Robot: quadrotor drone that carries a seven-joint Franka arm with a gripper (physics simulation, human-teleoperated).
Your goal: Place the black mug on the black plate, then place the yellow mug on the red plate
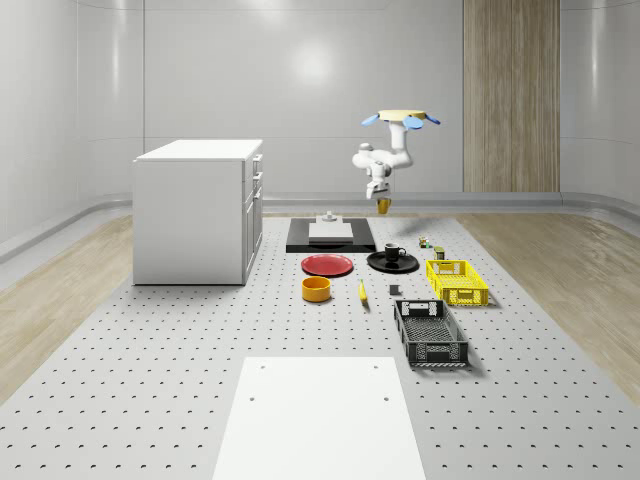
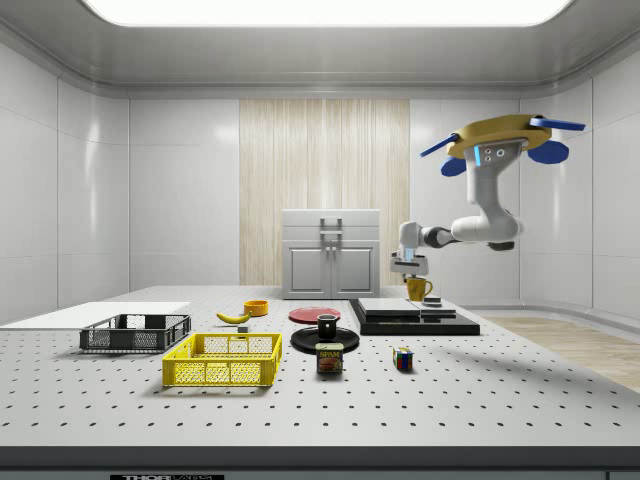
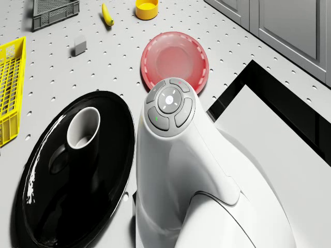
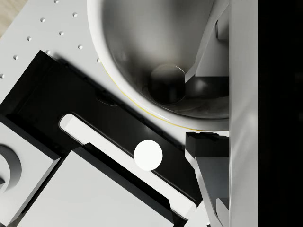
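Side view, pale perforated desk (image 2: 520, 400) in a white-panelled room with a wood-slat wall strip, drone (image 2: 505, 150) hovering over the desk's right, end effector (image 2: 408, 268) pinching the yellow mug (image 2: 417, 288) above a black platform (image 2: 415, 322), black mug (image 2: 327, 325) on black plate (image 2: 300, 342), red plate (image 2: 314, 314) behind, yellow crate (image 2: 223, 360) nearer.

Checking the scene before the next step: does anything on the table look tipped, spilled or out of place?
Nothing stands out. The black mug stands upright on the black plate, the red plate lies bare, and the yellow mug hangs upright in the gripper over the stove, below the hovering drone.
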